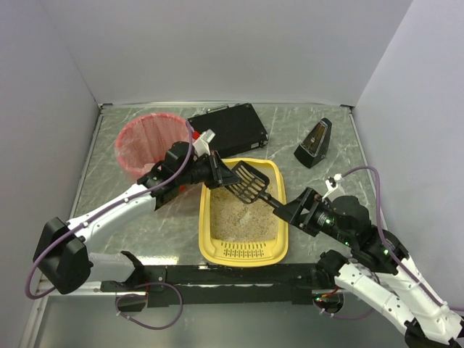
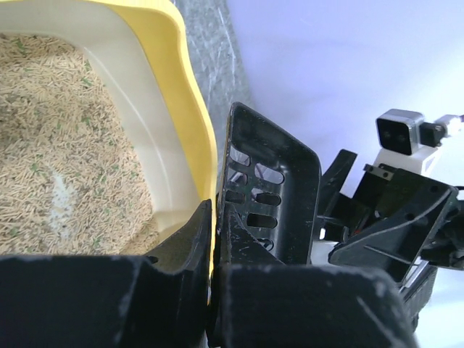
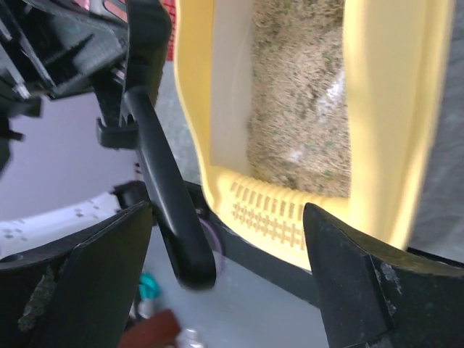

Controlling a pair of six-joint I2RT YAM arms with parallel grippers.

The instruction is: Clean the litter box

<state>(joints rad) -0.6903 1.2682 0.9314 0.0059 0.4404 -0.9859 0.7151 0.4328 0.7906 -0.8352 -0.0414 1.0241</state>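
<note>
bin: pink-lined round bin point(image 1: 134, 148), far left | case: flat black case point(image 1: 230, 127), beside bin | dark wedge-shaped object point(image 1: 314, 143), far right

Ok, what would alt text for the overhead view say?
Seen from above, the left gripper holds a black slotted plastic scoop over a large yellow plastic litter box of beige litter, while the open right gripper sits at the scoop's handle end. A pink-lined round bin and a flat black case stand behind.
</note>
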